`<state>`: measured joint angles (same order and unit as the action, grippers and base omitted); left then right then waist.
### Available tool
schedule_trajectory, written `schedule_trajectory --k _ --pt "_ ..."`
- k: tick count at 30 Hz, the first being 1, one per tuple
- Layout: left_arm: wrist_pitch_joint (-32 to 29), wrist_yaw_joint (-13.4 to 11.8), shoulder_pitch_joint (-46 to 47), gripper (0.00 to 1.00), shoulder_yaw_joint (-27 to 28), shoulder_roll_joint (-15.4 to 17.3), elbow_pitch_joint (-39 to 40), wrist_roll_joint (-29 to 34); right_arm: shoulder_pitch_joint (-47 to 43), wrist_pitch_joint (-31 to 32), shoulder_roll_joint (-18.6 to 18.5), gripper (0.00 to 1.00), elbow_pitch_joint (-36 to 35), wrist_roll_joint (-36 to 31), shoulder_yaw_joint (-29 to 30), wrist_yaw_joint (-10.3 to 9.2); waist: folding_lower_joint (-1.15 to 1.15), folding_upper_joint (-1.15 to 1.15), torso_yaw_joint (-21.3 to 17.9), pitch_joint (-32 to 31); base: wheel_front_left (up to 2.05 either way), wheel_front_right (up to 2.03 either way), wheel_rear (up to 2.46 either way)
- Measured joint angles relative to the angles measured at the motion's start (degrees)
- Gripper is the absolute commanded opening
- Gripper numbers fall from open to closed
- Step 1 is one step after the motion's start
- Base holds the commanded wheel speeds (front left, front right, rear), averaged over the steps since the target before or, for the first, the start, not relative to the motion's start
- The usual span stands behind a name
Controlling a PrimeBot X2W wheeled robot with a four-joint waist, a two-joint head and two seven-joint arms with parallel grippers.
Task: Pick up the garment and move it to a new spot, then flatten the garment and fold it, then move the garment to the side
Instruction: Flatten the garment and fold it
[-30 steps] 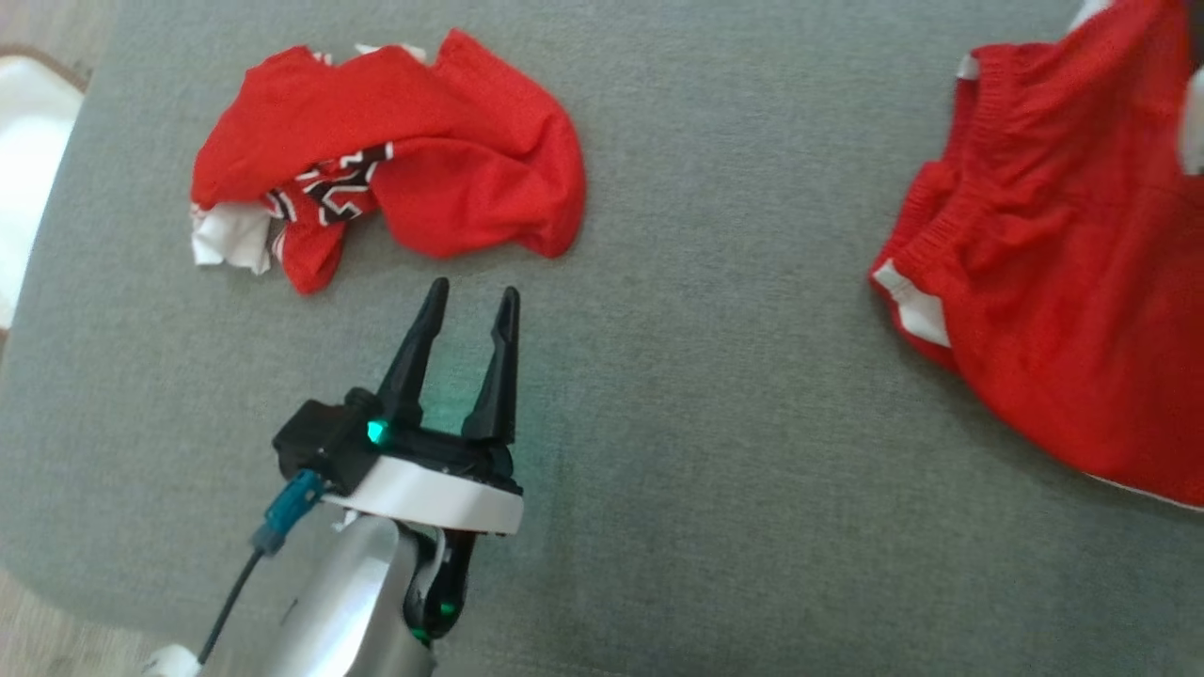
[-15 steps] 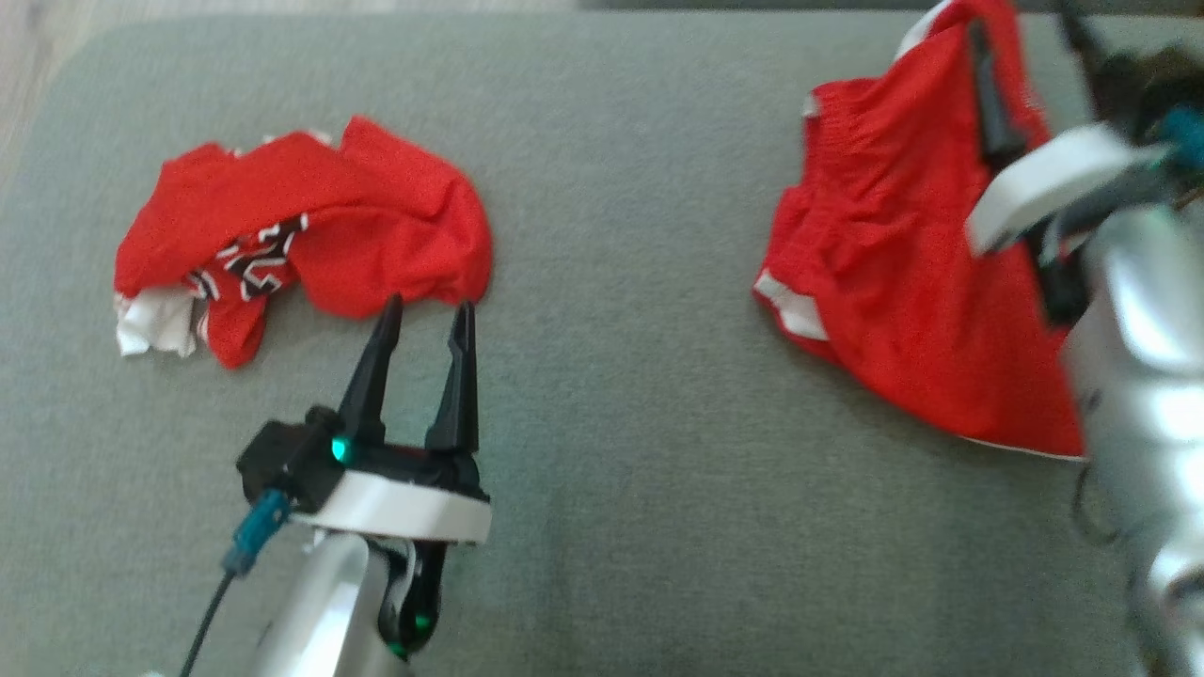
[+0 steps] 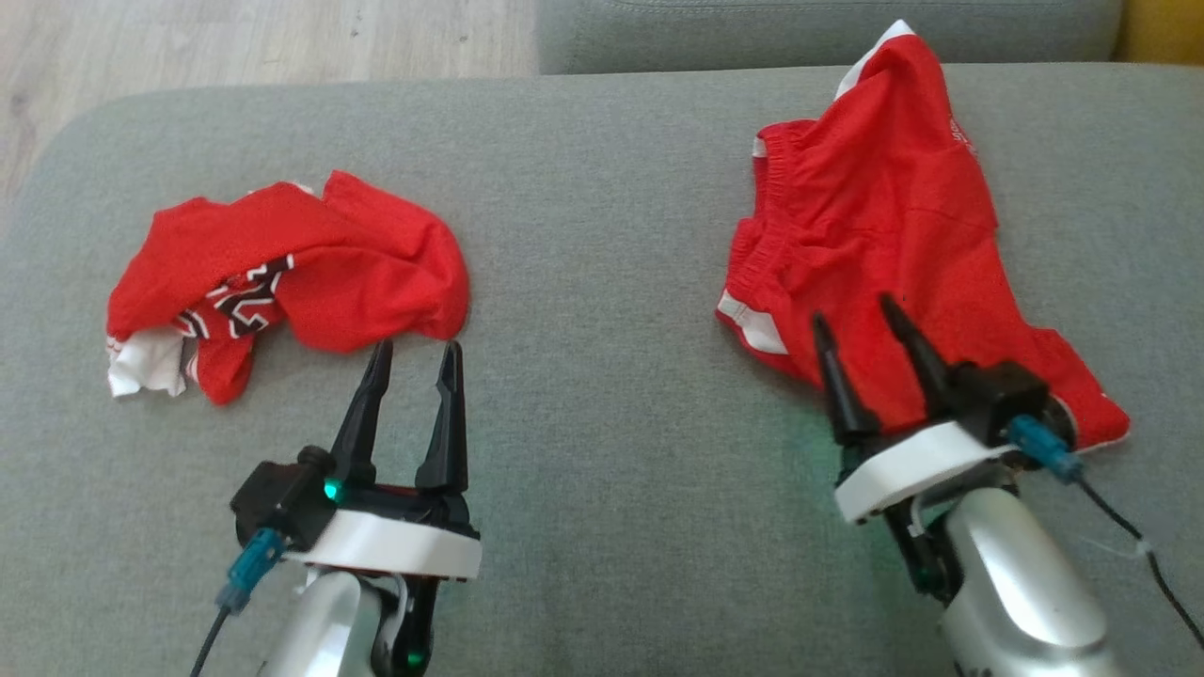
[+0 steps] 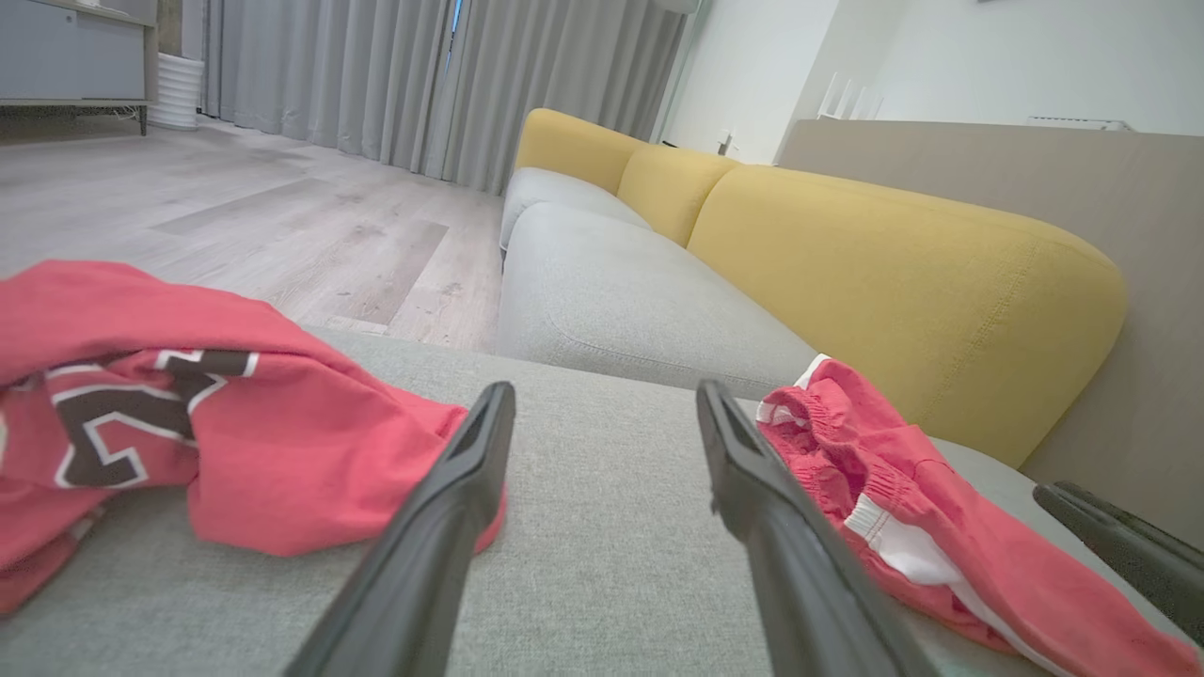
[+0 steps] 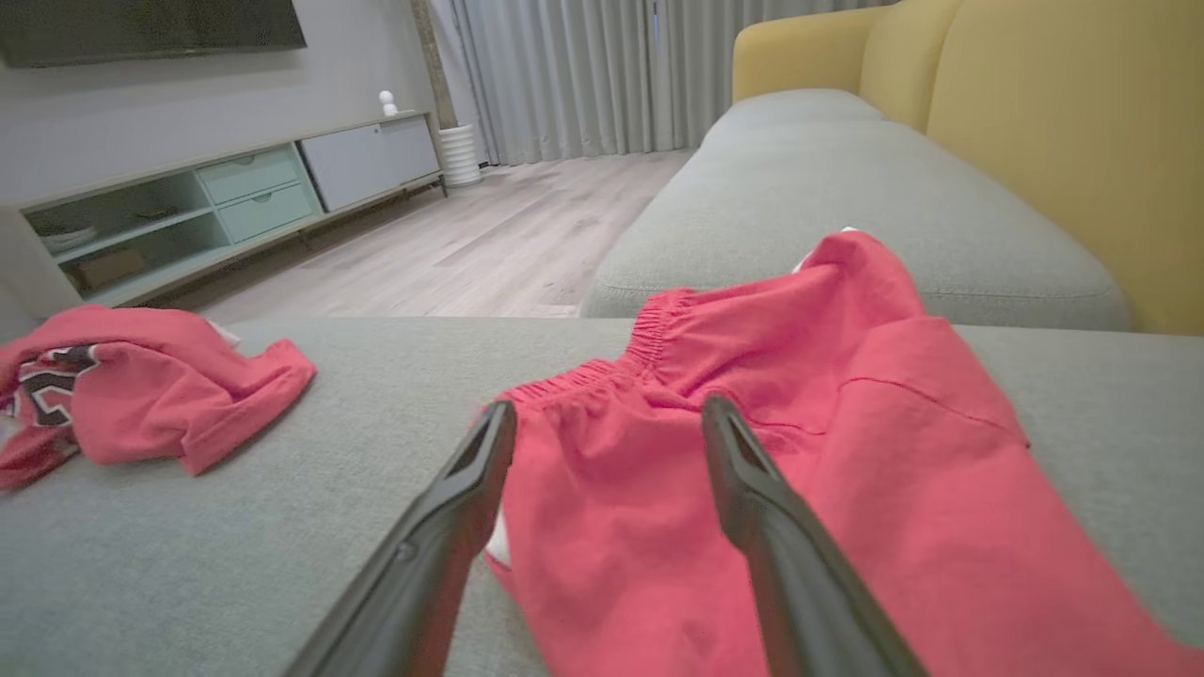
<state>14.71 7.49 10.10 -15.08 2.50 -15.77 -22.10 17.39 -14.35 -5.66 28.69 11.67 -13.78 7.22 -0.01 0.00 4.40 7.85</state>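
The red shorts [image 3: 875, 235] lie spread but wrinkled on the right side of the grey sofa cushion [image 3: 611, 282], elastic waistband toward the left, a white-trimmed corner pointing to the far edge. The right gripper [image 3: 853, 310] is over their near left part, its 2 dark fingers spread wide with nothing between them; whether the tips touch the cloth cannot be told. Well apart on the left of the same cushion sits a crumpled red jersey [image 3: 310, 263] with black-and-white lettering and a white patch at its left end. The left gripper [image 3: 418, 348] points at the jersey's near edge, tips just beside the hem, jaws wide and empty. Beyond the cushion are a wooden floor [image 3: 235, 38], a yellow backrest [image 4: 894, 263], grey curtains [image 5: 564, 75] and a low TV cabinet [image 5: 188, 197].
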Motion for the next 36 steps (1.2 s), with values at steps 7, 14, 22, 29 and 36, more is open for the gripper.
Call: schedule_trajectory --k 7,14,22,29,36 --pt "0.0 0.0 -0.01 1.0 -0.6 0.01 0.0 -0.01 1.29 1.97 -0.38 1.0 0.03 1.48 -4.41 0.0 0.0 0.0 1.79 0.86 0.0 0.0 0.0" --pt "0.0 0.01 0.1 1.0 -1.64 0.03 -0.09 -0.02 4.6 3.63 -0.97 1.0 6.31 2.61 -5.14 0.0 0.01 0.0 4.19 2.41 0.0 0.0 0.0" --pt "0.0 0.01 0.57 1.0 -2.07 0.02 -0.45 -0.02 10.53 2.91 -0.94 0.36 13.88 9.61 -6.53 0.0 0.01 0.0 6.08 4.48 0.0 0.0 0.0" --pt "0.0 0.02 1.63 1.0 -2.1 0.0 -0.68 -0.02 11.54 1.72 -1.27 0.0 14.55 18.19 -14.41 0.0 0.01 0.0 6.08 4.62 0.0 0.0 0.0" --pt "0.0 0.03 1.63 1.0 -2.05 0.01 -0.76 -0.01 11.54 2.37 -4.12 0.0 9.1 30.32 -26.38 0.0 0.01 0.0 5.42 3.98 0.0 0.0 0.0"
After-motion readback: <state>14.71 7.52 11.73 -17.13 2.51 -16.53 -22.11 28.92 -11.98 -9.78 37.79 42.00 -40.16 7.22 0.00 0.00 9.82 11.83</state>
